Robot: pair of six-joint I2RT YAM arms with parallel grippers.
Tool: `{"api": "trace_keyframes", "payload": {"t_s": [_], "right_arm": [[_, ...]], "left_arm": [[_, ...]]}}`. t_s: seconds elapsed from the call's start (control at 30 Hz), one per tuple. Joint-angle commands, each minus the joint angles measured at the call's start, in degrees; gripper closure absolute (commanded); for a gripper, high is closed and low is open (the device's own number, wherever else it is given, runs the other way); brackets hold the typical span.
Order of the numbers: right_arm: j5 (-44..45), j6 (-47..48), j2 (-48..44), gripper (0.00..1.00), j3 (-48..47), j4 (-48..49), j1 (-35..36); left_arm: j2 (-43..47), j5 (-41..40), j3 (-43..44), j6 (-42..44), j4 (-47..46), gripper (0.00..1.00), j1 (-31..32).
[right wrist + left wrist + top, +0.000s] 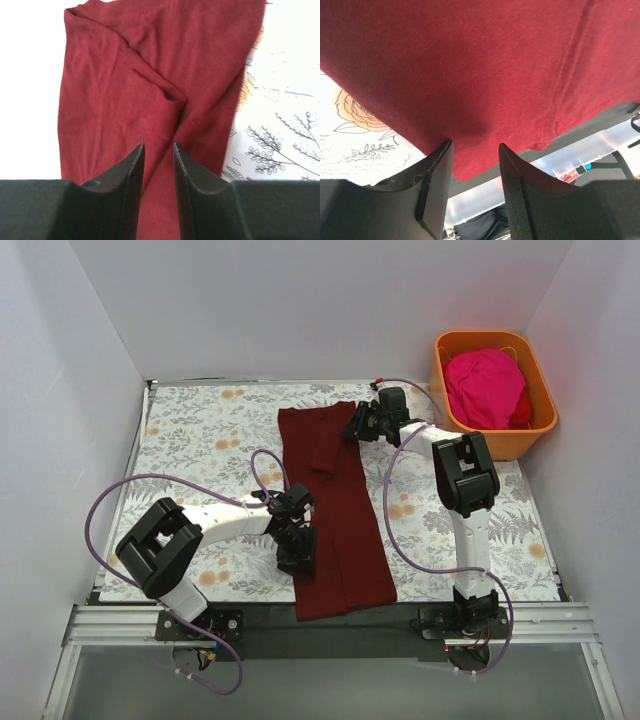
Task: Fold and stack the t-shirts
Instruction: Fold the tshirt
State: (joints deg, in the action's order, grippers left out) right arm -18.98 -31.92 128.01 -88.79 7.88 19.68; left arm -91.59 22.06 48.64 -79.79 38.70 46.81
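Note:
The dark maroon t-shirt lies folded into a long strip down the middle of the floral mat; its near end hangs over the table's front edge. My left gripper is open at the strip's left edge near the front; the left wrist view shows the maroon cloth just beyond the open jaws. My right gripper is open over the shirt's far right end, its jaws above a fold in the cloth. The magenta-pink t-shirt lies bunched in the orange tub.
The floral mat covers the table. White walls close in the left, back and right sides. The orange tub stands at the back right corner. Purple cables loop off both arms over the mat.

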Motion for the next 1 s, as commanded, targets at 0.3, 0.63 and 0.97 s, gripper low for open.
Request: {"api": "trace_keyframes", "payload": {"t_s": [0.3,0.63,0.97], "right_arm": [[1.67,-4.02,7.16,0.64,-7.96,4.43,0.18],[2.46,-3.76,9.19,0.85,-10.6,4.6,-0.17],[0.79,0.54,9.8,0.99,-14.3,4.51,-1.22]], "left_arm": [[1.33,0.35,-2.15,-1.25,-0.73,0.6,0.65],[1.33,0.7,-3.38,-1.42,-0.47,0.6,1.36],[1.33,1.4,-4.61,-1.51,-0.38,0.6,2.06]]}}
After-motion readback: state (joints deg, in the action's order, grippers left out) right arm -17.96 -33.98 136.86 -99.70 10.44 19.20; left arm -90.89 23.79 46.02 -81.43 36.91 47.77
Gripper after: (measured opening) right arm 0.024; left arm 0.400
